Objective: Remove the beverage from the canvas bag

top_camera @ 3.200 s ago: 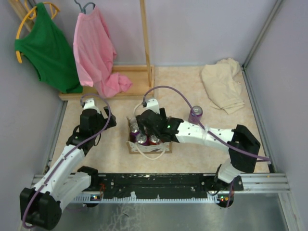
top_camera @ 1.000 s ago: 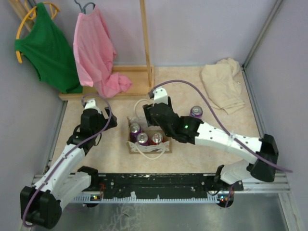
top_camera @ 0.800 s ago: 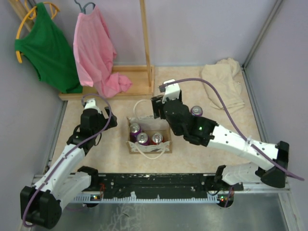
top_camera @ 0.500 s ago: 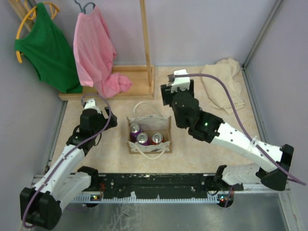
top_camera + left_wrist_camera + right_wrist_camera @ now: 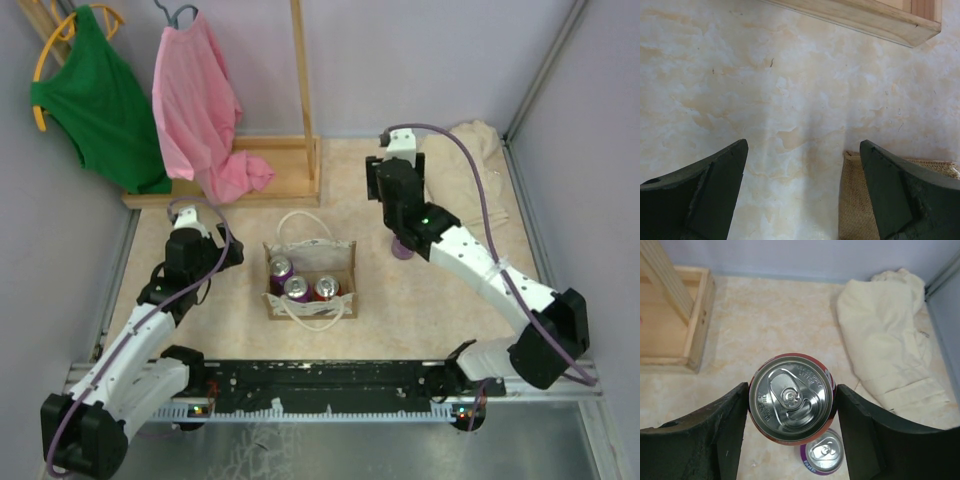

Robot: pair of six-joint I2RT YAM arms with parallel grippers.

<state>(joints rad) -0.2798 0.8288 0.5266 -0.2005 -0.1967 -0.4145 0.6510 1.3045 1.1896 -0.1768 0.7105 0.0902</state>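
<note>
The tan canvas bag [image 5: 345,268] with white rope handles stands open at mid table and holds three cans [image 5: 296,288]. My right gripper [image 5: 398,205] is to the bag's right and further back. In the right wrist view it [image 5: 791,400] is shut on a red-and-purple can [image 5: 791,397], held in the air. Just below it, a purple can [image 5: 826,456] stands on the table and also shows in the top view [image 5: 402,248]. My left gripper [image 5: 222,252] is open and empty left of the bag. Its wrist view [image 5: 802,190] shows a corner of the bag [image 5: 860,200].
A wooden rack base [image 5: 265,170] with a pink shirt [image 5: 200,110] and a green shirt [image 5: 95,100] stands at the back left. A beige cloth [image 5: 465,180] lies at the back right, close to my right gripper, and shows in the right wrist view [image 5: 890,340].
My right gripper has lifted a can out of the bag and carried it right and toward the back, to above the purple can. The left arm has not moved.
</note>
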